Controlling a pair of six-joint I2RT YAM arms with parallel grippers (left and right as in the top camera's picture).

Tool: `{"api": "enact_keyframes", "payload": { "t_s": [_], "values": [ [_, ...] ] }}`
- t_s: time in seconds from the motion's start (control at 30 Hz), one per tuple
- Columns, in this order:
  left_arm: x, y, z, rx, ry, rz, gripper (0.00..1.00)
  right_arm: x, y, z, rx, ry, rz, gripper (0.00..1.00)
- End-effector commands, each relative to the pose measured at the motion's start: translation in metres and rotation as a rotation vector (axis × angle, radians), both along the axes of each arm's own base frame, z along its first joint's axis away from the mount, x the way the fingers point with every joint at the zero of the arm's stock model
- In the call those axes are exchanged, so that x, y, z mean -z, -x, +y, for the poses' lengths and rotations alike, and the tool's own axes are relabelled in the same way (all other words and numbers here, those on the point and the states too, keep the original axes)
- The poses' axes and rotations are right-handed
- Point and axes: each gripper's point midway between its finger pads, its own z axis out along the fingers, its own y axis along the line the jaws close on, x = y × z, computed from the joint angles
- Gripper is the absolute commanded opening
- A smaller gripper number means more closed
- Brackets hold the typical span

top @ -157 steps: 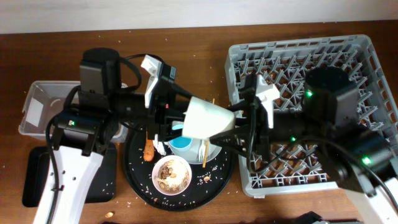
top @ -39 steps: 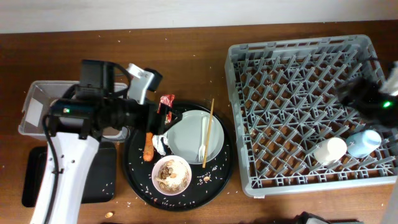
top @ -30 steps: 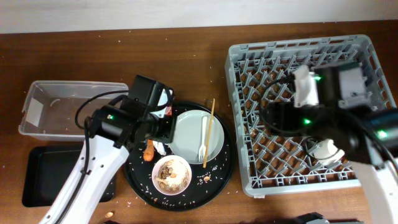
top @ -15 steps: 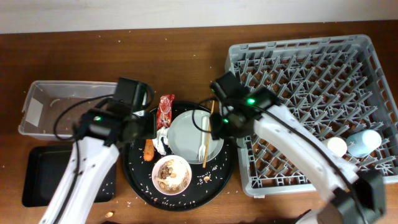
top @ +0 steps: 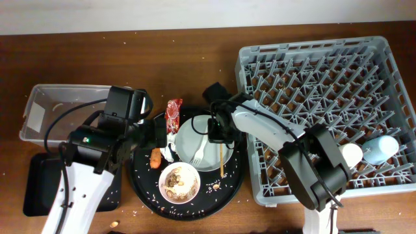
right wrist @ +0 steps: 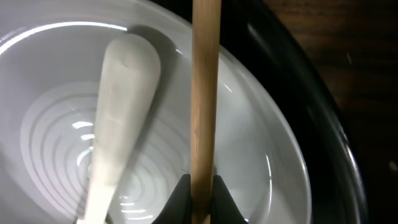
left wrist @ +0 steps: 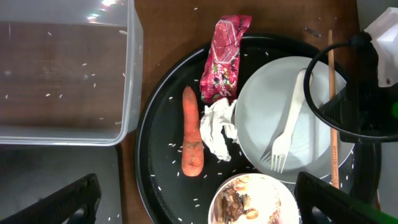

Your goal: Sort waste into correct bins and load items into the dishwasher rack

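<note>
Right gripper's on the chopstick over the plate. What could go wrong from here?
1. The right gripper pinches the thin wooden chopstick with narrow fingertips only, so it may pivot or slip when lifted.
2. The chopstick sits close beside the white fork on the pale round plate; a skewed lift might knock the fork.
3. The open left gripper hovers over the same round black tray, so the arms might clash.

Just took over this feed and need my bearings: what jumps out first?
The big grey rack fills the right side, with a white cup and a light-blue cup at its right edge. Over the white plate on the round black tray, the right gripper pinches a wooden chopstick beside a fork. A carrot and red wrapper lie left of the plate.
</note>
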Motion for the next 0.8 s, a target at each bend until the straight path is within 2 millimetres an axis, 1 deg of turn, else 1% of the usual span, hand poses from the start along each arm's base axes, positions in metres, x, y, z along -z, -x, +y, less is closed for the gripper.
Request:
{"api": "enact_keyframes", "payload": {
  "t_s": [0.0, 0.03, 0.07, 0.1, 0.13, 0.17, 0.2, 0.23, 0.27, 0.3, 0.33, 0.37, 0.4, 0.43, 0.47, 0.5, 0.53, 0.57, 0.6, 0.63, 0.67, 0.7, 0.73, 0.77],
  "values": [
    [-0.010, -0.002, 0.002, 0.000, -0.003, -0.029, 0.99, -0.056, -0.005, 0.005, -0.104, -0.054, -0.124, 0.04],
    [-0.010, -0.002, 0.002, 0.000, -0.003, -0.029, 0.99, -0.096, -0.008, 0.006, -0.165, -0.088, -0.211, 0.04],
    [-0.010, -0.002, 0.002, 0.000, -0.003, -0.029, 0.99, -0.139, -0.013, -0.007, -0.172, -0.082, -0.326, 0.04],
    [-0.010, -0.002, 0.002, 0.000, -0.003, -0.029, 0.99, -0.159, -0.016, -0.022, -0.141, -0.057, -0.385, 0.04],
    [-0.010, -0.002, 0.002, 0.000, -0.003, -0.029, 0.99, -0.174, -0.021, -0.041, -0.103, -0.020, -0.434, 0.04],
    [-0.010, -0.002, 0.002, 0.000, -0.003, -0.029, 0.99, -0.188, -0.027, -0.062, -0.106, 0.021, -0.487, 0.04],
    [-0.010, -0.002, 0.002, 0.000, -0.003, -0.029, 0.99, -0.192, -0.032, -0.078, -0.153, 0.053, -0.511, 0.04],
    [-0.010, -0.002, 0.002, 0.000, -0.003, -0.029, 0.99, -0.188, -0.037, -0.091, -0.172, 0.082, -0.501, 0.04],
    [-0.010, -0.002, 0.002, 0.000, -0.003, -0.029, 0.99, -0.172, -0.039, -0.106, -0.186, 0.118, -0.449, 0.04],
    [-0.010, -0.002, 0.002, 0.000, -0.003, -0.029, 0.99, -0.159, -0.041, -0.111, -0.178, 0.131, -0.403, 0.04],
    [-0.010, -0.002, 0.002, 0.000, -0.003, -0.029, 0.99, -0.139, -0.044, -0.112, -0.180, 0.145, -0.351, 0.04],
    [-0.010, -0.002, 0.002, 0.000, -0.003, -0.029, 0.99, -0.128, -0.046, -0.111, -0.184, 0.153, -0.325, 0.05],
    [-0.010, -0.002, 0.002, 0.000, -0.003, -0.029, 0.99, -0.116, -0.049, -0.112, -0.185, 0.167, -0.301, 0.18],
    [-0.010, -0.002, 0.002, 0.000, -0.003, -0.029, 0.99, -0.118, -0.050, -0.101, -0.194, 0.114, -0.305, 0.42],
    [-0.010, -0.002, 0.002, 0.000, -0.003, -0.029, 0.99, -0.127, -0.048, -0.090, -0.202, 0.059, -0.318, 0.45],
    [-0.010, -0.002, 0.002, 0.000, -0.003, -0.029, 0.99, -0.141, -0.045, -0.078, -0.180, 0.001, -0.335, 0.49],
    [-0.010, -0.002, 0.002, 0.000, -0.002, -0.029, 0.99, -0.157, -0.039, -0.063, -0.143, -0.068, -0.353, 0.49],
    [-0.010, -0.002, 0.002, 0.000, -0.003, -0.029, 0.99, -0.167, -0.029, -0.044, -0.132, -0.126, -0.356, 0.50],
    [-0.010, -0.002, 0.002, 0.000, -0.003, -0.029, 0.99, -0.168, -0.021, -0.029, -0.130, -0.144, -0.343, 0.50],
    [-0.010, -0.002, 0.002, 0.000, -0.002, -0.029, 0.99, -0.161, -0.012, -0.014, -0.124, -0.145, -0.319, 0.50],
    [-0.010, -0.002, 0.002, 0.000, -0.003, -0.029, 0.99, -0.149, -0.006, -0.006, -0.085, -0.118, -0.289, 0.49],
    [-0.010, -0.002, 0.002, 0.000, -0.003, -0.029, 0.99, -0.126, 0.001, 0.001, 0.003, -0.051, -0.249, 0.49],
    [-0.010, -0.002, 0.002, 0.000, -0.003, -0.029, 0.99, -0.100, 0.007, 0.013, 0.053, 0.003, -0.215, 0.49],
    [-0.010, -0.002, 0.002, 0.000, -0.003, -0.029, 0.99, -0.082, 0.010, 0.024, 0.082, 0.011, -0.181, 0.48]
  ]
}}
